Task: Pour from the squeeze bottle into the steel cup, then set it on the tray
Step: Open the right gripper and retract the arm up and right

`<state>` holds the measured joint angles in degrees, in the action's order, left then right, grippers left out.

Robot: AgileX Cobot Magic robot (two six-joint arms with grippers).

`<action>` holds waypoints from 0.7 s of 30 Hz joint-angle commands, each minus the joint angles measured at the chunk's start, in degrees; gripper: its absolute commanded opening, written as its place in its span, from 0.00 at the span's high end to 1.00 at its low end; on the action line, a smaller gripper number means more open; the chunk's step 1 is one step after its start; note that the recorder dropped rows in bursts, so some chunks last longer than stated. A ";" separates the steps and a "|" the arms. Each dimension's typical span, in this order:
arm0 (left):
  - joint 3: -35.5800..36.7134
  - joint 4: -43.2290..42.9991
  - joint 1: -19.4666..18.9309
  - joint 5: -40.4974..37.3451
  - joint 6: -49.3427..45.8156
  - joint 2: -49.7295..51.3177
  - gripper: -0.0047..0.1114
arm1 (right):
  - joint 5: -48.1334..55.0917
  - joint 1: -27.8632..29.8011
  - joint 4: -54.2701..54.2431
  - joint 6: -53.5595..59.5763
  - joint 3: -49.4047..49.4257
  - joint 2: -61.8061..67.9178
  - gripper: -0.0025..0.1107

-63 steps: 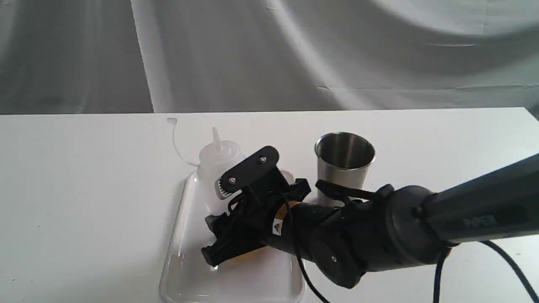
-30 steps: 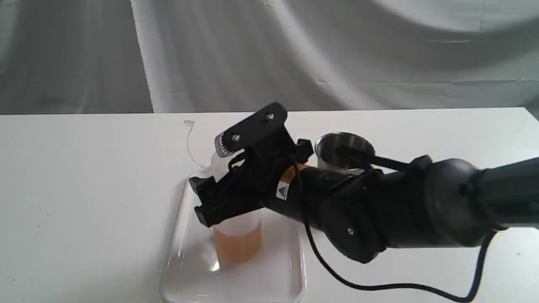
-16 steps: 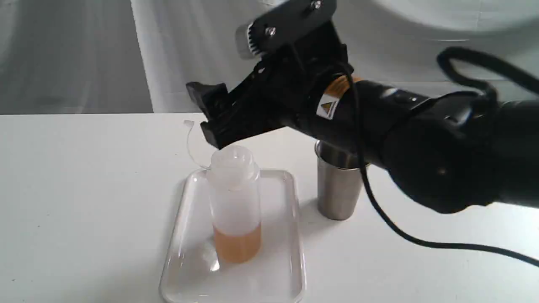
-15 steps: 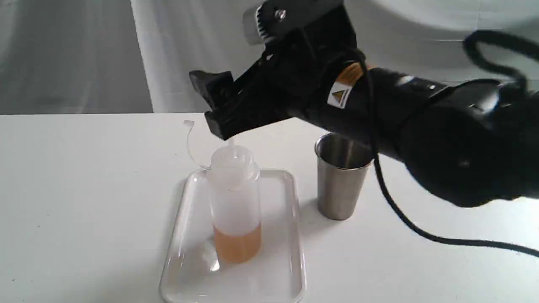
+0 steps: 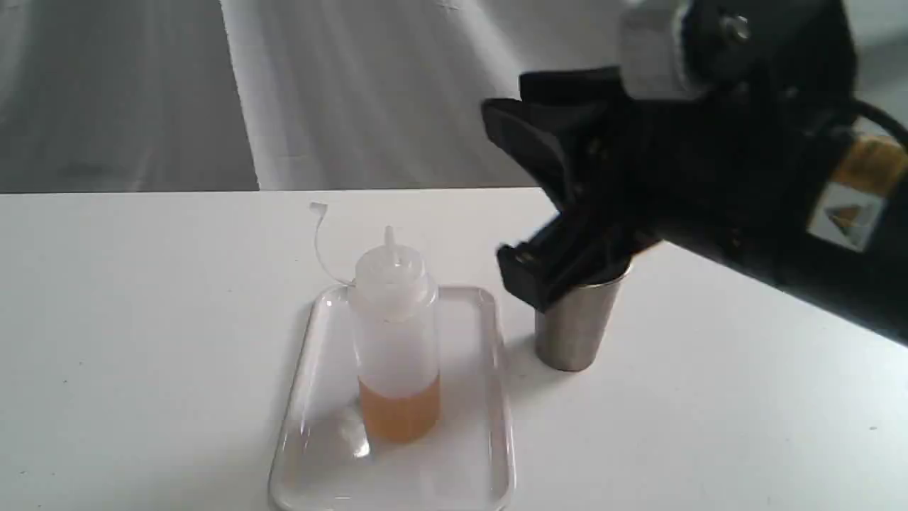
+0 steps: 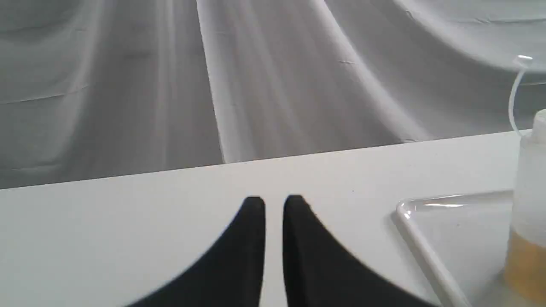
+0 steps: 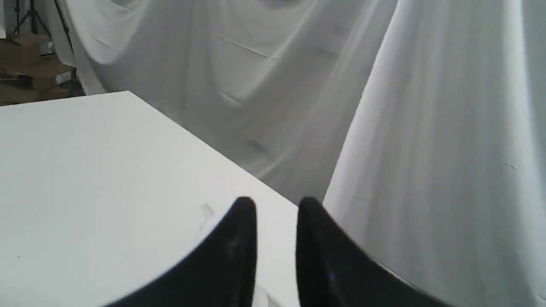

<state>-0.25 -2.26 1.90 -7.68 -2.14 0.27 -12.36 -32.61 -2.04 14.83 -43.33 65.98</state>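
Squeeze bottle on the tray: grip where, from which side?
Grip the squeeze bottle on its straight cylindrical wall, above the amber liquid, right pincer level. It stands upright on the tray; the cone nozzle tapers too much to hold. Best come from the exterior view's near side: the cap strap arcs off its far left, the steel cup stands on its right.

Squeeze bottle (image 5: 394, 333): whitish, translucent, cone nozzle up, amber liquid in its lowest part. Stands upright in middle of tray (image 5: 464, 454), cap strap curling up behind. Tray white, glossy, low-rimmed. Steel cup (image 5: 571, 337) upright just right of tray, not touching; rim partly hidden.
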 commanded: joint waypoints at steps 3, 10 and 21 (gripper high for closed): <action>0.25 -0.04 0.31 0.09 0.23 -0.27 0.89 | -0.38 0.08 -0.17 0.37 6.97 -9.03 0.98; 0.25 -0.04 0.31 0.09 0.23 -0.27 0.89 | 5.96 0.08 -0.17 0.20 10.34 -19.72 0.98; 0.25 -0.04 0.31 0.09 0.23 -0.27 0.89 | 16.11 0.08 -2.25 -1.34 10.34 -23.08 0.98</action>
<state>-0.25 -2.26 1.90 -7.68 -2.14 0.27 3.30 -32.61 -3.64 13.77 -33.13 43.20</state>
